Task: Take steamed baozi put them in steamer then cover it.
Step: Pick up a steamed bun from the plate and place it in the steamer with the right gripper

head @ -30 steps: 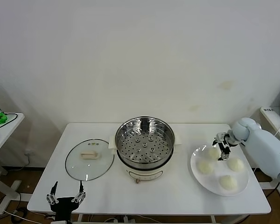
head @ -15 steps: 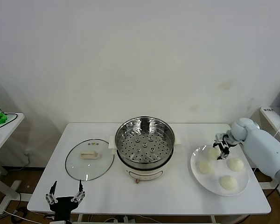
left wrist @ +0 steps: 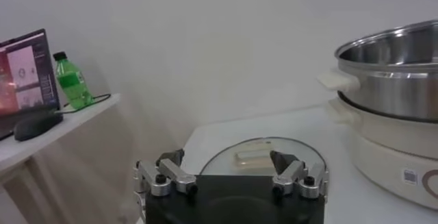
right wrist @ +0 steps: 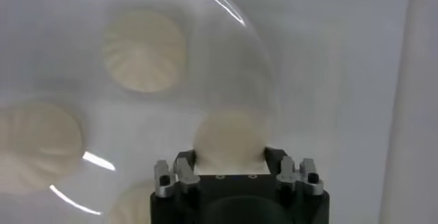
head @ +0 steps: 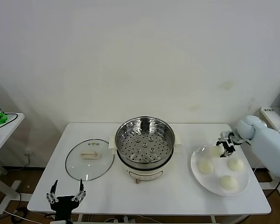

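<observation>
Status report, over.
Right pincer lifting a baozi off the plate. Left pincer open, parked. Steamer uncovered, nothing blocking.

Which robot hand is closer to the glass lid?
Left. The left end effector hangs by the table's front edge, just before the glass lid. The right end effector is over the plate.

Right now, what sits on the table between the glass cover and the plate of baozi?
In the head view, the steamer stands between the cover and the plate, its perforated tray empty. The right claw is at the plate's far baozi.
</observation>
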`<state>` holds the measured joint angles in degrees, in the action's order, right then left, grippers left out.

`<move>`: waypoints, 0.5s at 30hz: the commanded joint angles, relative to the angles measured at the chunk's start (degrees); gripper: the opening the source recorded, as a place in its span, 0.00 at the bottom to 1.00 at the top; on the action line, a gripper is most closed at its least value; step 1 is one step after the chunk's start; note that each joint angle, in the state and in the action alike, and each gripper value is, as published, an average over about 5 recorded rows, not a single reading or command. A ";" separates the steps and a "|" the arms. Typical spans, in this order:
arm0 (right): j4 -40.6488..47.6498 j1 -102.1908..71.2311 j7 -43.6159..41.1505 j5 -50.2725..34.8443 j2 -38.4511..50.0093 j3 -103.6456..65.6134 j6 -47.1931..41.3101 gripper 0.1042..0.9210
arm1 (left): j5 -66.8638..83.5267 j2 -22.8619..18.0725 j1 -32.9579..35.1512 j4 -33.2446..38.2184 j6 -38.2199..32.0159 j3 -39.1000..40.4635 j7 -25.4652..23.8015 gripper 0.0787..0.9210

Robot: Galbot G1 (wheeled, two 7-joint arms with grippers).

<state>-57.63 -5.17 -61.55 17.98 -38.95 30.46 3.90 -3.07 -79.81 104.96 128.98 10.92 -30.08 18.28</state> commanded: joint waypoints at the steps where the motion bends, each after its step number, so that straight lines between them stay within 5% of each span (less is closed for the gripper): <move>1: -6.43 0.40 0.11 -2.56 5.11 -0.05 -0.46 0.62 | -0.01 0.04 -0.04 0.03 0.06 0.03 0.03 0.88; 7: -5.93 13.04 0.16 -3.24 4.06 6.42 -0.06 0.62 | 0.43 0.19 -0.02 -0.30 0.07 -0.19 0.03 0.88; 15: 0.56 30.42 0.73 -7.69 -8.93 17.47 0.79 0.62 | 1.61 0.37 0.33 -0.83 0.10 -0.38 0.06 0.88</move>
<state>-58.46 14.96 -60.56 12.12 -43.86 42.28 4.70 -1.65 -79.46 105.27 128.25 11.02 -30.46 18.32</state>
